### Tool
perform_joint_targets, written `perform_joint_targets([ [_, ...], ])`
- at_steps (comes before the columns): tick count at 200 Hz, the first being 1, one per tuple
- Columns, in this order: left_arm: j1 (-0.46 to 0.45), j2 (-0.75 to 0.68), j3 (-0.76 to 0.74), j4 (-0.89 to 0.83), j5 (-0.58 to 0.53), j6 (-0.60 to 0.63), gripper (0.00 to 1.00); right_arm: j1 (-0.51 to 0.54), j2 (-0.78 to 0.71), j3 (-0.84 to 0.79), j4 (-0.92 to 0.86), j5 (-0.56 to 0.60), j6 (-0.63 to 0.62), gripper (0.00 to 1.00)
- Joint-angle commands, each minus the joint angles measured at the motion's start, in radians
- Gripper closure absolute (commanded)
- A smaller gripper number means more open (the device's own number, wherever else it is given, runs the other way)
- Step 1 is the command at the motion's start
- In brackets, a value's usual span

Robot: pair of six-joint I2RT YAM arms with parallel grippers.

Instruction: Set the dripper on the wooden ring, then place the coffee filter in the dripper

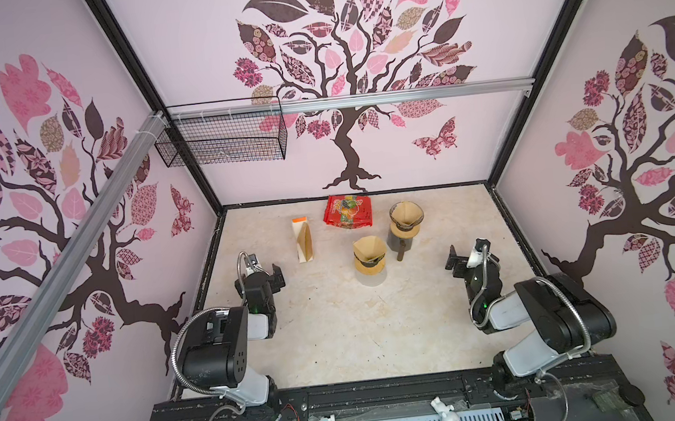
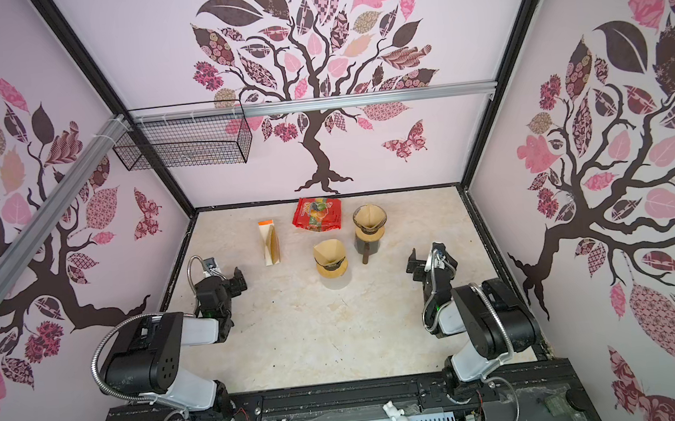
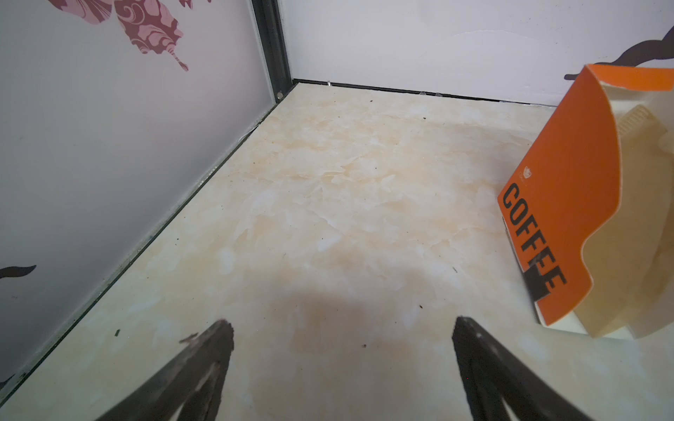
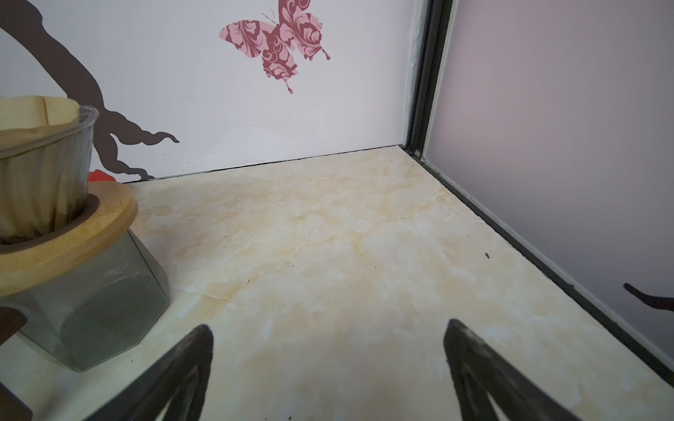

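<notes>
Left gripper [image 3: 343, 330]: black tapered fingers [image 3: 204, 364] spread wide, empty, above marbled cream table [image 3: 328, 182], orange cardboard filter carton [image 3: 569, 204] beside. Right gripper [image 4: 328, 328]: equally spread, empty, near smoked faceted carafe [image 4: 102, 310]. Brown paper coffee filter [image 4: 33, 120] sits inside clear glass dripper [image 4: 83, 164], wooden collar [image 4: 109, 218], atop that carafe.

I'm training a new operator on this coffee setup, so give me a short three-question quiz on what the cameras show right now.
1. True or false: the near dripper already holds a paper filter.
2. Which stands nearest the left gripper? A) red snack bag B) orange filter box C) far dripper
3. How do the jaws of the right gripper stand?
Key: 1 true; 2 B; 3 open, holding nothing.
</notes>
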Motion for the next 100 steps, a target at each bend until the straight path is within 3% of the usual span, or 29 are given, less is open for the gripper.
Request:
perform_joint_targets([
  [1, 0.001, -0.003, 0.03, 0.024, 0.008, 0.004, 0.03, -0.009, 0.006, 0.044, -0.055, -0.015, -0.013, 0.0],
  [34, 0.004, -0.003, 0.028, 0.026, 0.012, 0.006, 0.03, -0.046, 0.006, 0.078, -0.126, -0.088, 0.012, 0.0],
  [100, -0.009, -0.008, 0.023, 0.031, -0.007, 0.006, 0.03, -0.049, 0.004, 0.07, -0.115, -0.089, 0.006, 0.0],
])
